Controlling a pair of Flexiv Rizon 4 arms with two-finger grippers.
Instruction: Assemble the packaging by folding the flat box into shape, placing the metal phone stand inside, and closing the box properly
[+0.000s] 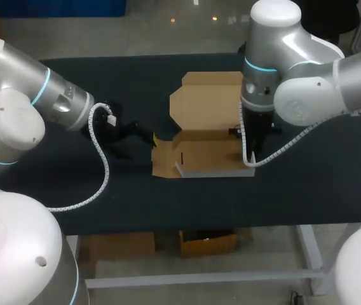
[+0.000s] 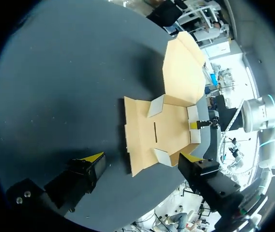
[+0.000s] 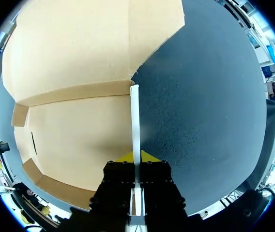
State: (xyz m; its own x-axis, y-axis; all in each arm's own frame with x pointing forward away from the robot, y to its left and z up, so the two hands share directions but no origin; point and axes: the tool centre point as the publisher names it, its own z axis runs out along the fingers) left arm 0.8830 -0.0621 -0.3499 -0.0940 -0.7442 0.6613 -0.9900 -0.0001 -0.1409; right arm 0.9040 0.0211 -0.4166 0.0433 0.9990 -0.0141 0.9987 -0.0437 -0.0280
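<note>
A brown cardboard box (image 1: pixel 207 130) lies open in the middle of the black table, its lid (image 1: pixel 209 98) flat toward the far side and its side flaps partly raised. My right gripper (image 1: pixel 251 159) points down at the box's right edge. In the right wrist view the right gripper (image 3: pixel 136 157) is shut on the upright side flap (image 3: pixel 135 116), whose white edge runs ahead of its fingers. My left gripper (image 1: pixel 150 143) stands open at the box's left edge; in the left wrist view the left gripper (image 2: pixel 143 159) straddles the box (image 2: pixel 159 133) near corner. No phone stand is in view.
The left arm's white coiled cable (image 1: pixel 102 159) hangs over the table (image 1: pixel 60 184) left of the box. Dark table surface stretches to both sides and toward the front edge (image 1: pixel 231 223).
</note>
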